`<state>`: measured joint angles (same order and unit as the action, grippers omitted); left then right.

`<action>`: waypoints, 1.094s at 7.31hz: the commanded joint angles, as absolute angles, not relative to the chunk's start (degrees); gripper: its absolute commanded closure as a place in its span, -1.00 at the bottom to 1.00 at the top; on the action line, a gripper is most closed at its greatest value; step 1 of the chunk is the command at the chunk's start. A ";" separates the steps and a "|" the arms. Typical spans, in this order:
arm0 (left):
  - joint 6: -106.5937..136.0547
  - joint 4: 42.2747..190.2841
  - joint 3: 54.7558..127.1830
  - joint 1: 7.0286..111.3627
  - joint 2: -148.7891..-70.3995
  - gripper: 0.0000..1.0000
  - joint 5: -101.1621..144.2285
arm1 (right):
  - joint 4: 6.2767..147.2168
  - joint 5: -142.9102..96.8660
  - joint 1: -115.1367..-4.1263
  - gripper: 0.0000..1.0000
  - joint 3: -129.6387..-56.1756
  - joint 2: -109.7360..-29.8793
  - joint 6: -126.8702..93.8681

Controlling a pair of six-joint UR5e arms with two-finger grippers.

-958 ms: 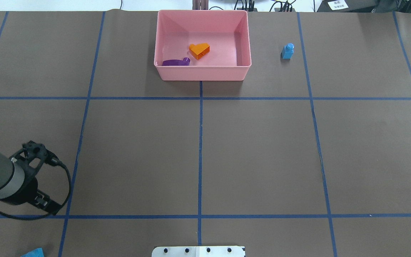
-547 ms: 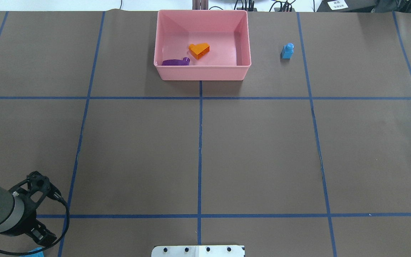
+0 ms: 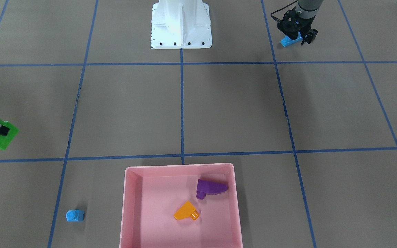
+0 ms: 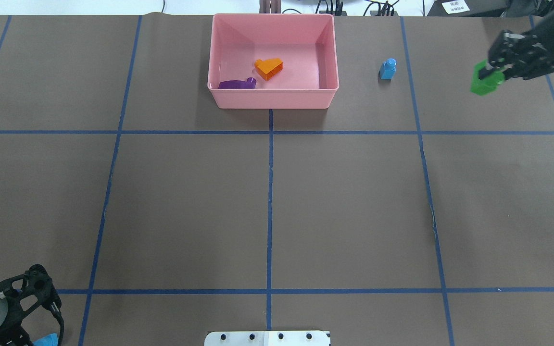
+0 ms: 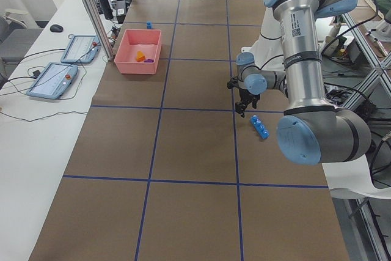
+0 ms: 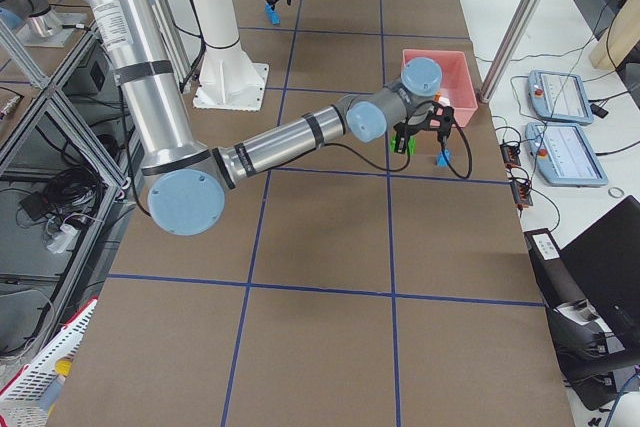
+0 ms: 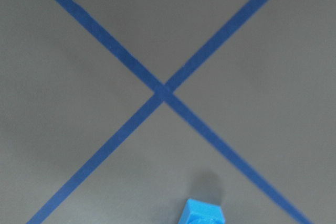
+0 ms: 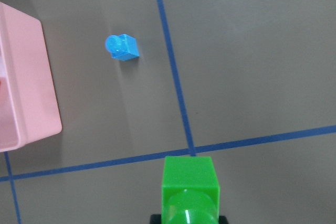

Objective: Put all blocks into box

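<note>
Right side change: half a second earlier the overhead view showed no right arm. Now the right gripper (image 4: 489, 73) had come in from the right edge, carrying the green block (image 4: 486, 82).
Right fingers: they were clamped on the green block's top. The right wrist view showed the block (image 8: 188, 187) held just under the camera.
Left side change: the left gripper (image 3: 296, 37) had drawn back a little over the last second, closer to the near left corner. It hung over the long blue block (image 3: 288, 42).
Left fingers: they were wide apart. The left wrist view showed only one end of that block (image 7: 203, 214) and crossing tape lines (image 7: 164, 94).
Box: the box (image 4: 272, 100) sat at the far middle of the table, unmoved. The orange block (image 4: 269, 68) and purple block (image 4: 236, 83) lay inside as before.
Tiny blue block: it (image 4: 388, 68) stood on the table in its earlier spot, between the box and the green block and touching neither.
Long blue block: it lay on the table, well apart from the box.
Meaning: two of five blocks were in. The green one looked to be on its way to the box and would pass over or beside the tiny blue one. The left arm seemed set to pick up the long blue block.
</note>
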<state>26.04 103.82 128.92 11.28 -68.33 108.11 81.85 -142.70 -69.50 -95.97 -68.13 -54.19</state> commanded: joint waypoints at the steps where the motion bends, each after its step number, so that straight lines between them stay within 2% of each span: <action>1: 25.84 105.21 127.28 8.62 -67.67 -0.82 108.02 | 82.79 -138.27 -62.34 1.00 -88.90 -55.34 -63.87; 3: 26.02 105.21 126.48 7.30 -68.55 -0.82 108.02 | 82.62 -132.21 -56.80 1.00 -80.02 -44.69 -70.73; 5: 26.10 105.21 125.25 6.16 -70.04 -0.79 107.49 | 81.83 -125.99 -52.93 1.00 -72.64 -38.72 -72.95; 7: 26.19 105.12 124.54 5.54 -70.22 -0.71 107.14 | 80.78 -124.81 -52.03 1.00 -67.07 -35.08 -73.04; 8: 26.10 105.12 124.45 5.36 -70.14 -0.54 107.05 | 79.12 -124.72 -51.77 1.00 -65.84 -34.98 -73.04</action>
